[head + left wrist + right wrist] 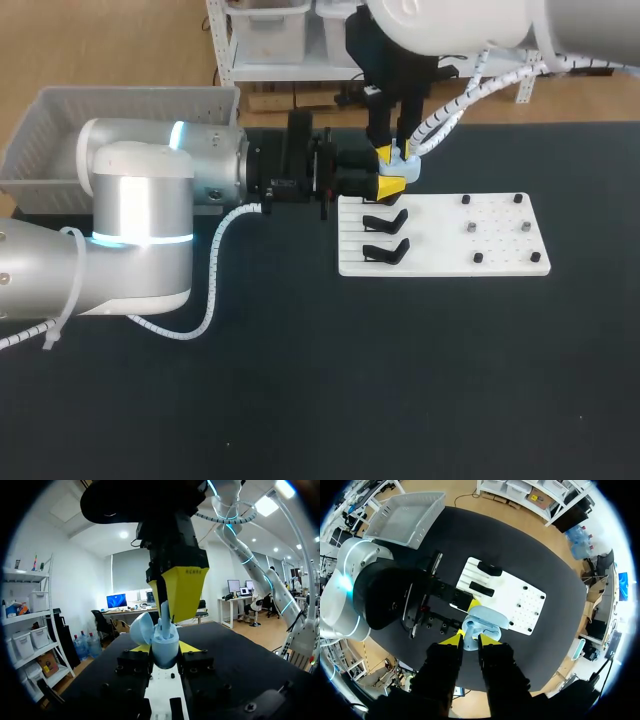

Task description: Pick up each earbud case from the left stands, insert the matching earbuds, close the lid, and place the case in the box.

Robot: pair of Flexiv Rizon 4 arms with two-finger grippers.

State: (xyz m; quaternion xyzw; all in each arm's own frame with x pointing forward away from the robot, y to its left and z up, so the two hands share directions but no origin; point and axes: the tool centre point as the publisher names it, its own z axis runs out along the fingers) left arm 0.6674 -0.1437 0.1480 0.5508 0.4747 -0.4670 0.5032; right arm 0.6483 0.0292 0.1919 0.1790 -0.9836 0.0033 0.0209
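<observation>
— Where do we record the pale blue plastic earbud case [165, 655]?
— We find it held above the dark counter [300, 400], at the far left corner of the white pegged board [500, 250], with its lid swung open. The left gripper [388, 185] lies level beside it. Its jaws are clamped on the case body, one yellow tip on each flank.
— And the other arm?
— The right gripper [471, 639] hangs straight over the case. Its jaws are closed on a pale blue earbud [165, 622], whose lower end meets the case's open body.
— Surroundings?
— We note three black stands [385, 250] on the board's left part, near the left gripper. A grey slatted plastic basket [60, 120] sits at the counter's far left corner, well apart.
</observation>
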